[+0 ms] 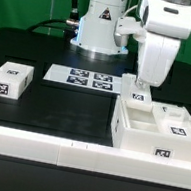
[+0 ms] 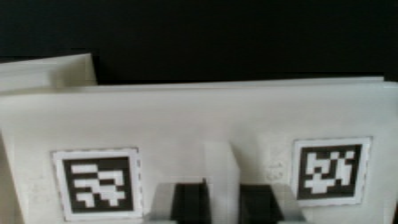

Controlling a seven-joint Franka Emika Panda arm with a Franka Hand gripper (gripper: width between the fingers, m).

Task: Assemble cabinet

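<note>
The cabinet is a large white box with inner compartments, standing at the exterior view's right near the table's front. A tagged white part sits in it at the right. My gripper points straight down at the cabinet's rear left wall. In the wrist view a white panel fills the lower part of the frame with two tags on its white face. My gripper has its dark fingers closed on the panel's thin white handle between them.
A small white tagged block lies at the exterior view's left. The marker board lies in front of the robot base. A long white ledge runs along the front edge.
</note>
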